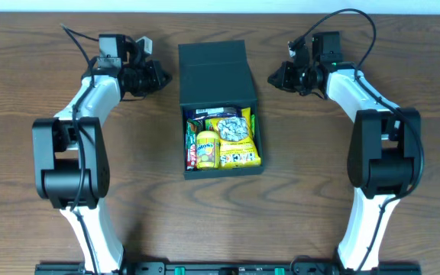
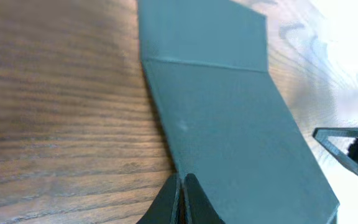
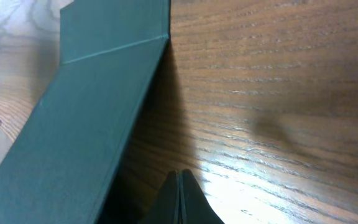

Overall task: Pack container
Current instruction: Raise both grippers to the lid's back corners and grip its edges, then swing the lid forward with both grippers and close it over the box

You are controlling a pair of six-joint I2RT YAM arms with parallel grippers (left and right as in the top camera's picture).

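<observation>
While its lid [image 1: 214,72] lies open at the far side, the container [image 1: 218,171] sits mid-desk [image 1: 21,46], snack packets [image 1: 231,139] filling it.

Left pincer [image 2: 182,193]: jaws pressed together, empty, just beside the lid's left edge.

Right pincer [image 3: 180,190]: likewise closed, empty, near the right edge.

Step judged: lid closure, best pushed evenly from both sides, tips behind the panel.

Unclear: lid tilt, any contact, packets proud of the walls.
</observation>
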